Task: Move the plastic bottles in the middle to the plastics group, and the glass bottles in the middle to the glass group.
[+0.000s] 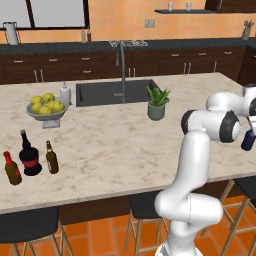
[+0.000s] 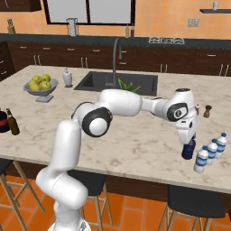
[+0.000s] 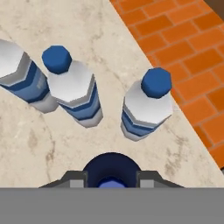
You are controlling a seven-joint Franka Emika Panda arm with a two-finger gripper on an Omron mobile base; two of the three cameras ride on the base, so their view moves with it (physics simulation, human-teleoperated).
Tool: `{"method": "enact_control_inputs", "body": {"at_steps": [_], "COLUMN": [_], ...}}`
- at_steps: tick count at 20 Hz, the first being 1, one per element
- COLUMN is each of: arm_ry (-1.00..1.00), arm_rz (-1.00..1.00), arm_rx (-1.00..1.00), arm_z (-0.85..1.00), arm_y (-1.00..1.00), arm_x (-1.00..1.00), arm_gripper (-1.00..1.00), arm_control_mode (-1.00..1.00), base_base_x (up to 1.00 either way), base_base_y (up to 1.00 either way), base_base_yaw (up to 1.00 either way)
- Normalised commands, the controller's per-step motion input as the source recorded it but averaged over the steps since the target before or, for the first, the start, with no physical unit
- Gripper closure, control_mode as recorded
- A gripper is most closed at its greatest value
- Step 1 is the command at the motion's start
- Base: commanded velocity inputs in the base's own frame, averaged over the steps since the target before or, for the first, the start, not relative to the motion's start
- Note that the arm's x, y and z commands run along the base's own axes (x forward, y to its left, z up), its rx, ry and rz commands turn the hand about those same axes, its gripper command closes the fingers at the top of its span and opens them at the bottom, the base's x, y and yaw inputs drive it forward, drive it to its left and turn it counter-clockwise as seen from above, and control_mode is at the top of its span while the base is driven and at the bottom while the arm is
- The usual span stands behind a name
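Note:
My gripper (image 2: 188, 143) is shut on the squat dark blue plastic bottle (image 2: 188, 152), upright and low at the counter's right end. In the hand view that bottle (image 3: 109, 168) sits between my fingertips (image 3: 76, 178). Just beyond it stand three pale bottles with blue caps (image 3: 146, 105), (image 3: 72, 87), (image 3: 17, 74), close to the counter's front edge. The dark blue bottle (image 1: 247, 141) also shows at the right edge of the left base view. Far left, the slim olive-brown glass bottle (image 1: 51, 157) stands beside the black red-labelled bottle (image 1: 29, 156) and the brown red-capped bottle (image 1: 12, 169).
The counter (image 1: 110, 145) holds a sink (image 1: 117, 92) with a tall tap, a potted plant (image 1: 157, 104), a fruit bowl (image 1: 46, 107) and a white dispenser (image 1: 65, 93). Salt and pepper shakers (image 2: 207, 111) stand behind my hand. Stools stand along the front edge over an orange tile floor.

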Motion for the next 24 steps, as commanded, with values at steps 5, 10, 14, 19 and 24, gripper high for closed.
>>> {"method": "enact_control_inputs", "body": {"at_steps": [5, 10, 14, 19, 24], "arm_ry": [0.00, 0.00, 0.00, 0.00, 0.00], "arm_rz": [-0.02, -0.01, -0.02, -0.01, -0.01], "arm_rx": [0.00, 0.00, 0.00, 0.00, -0.01], "arm_z": [-0.01, -0.31, -0.28, -0.33, -0.11], "arm_y": [-0.03, 0.00, 0.00, 0.00, 0.00], "arm_x": [0.00, 0.00, 0.00, 0.00, 0.00], "arm_gripper": [1.00, 1.00, 1.00, 1.00, 1.00], "arm_control_mode": [-1.00, -1.00, -1.00, -1.00, -1.00], "base_base_x": [0.00, 0.00, 0.00, 0.00, 0.00], "base_base_y": [0.00, 0.00, 0.00, 0.00, 0.00], "base_base_yaw": [0.00, 0.00, 0.00, 0.00, 0.00]}}
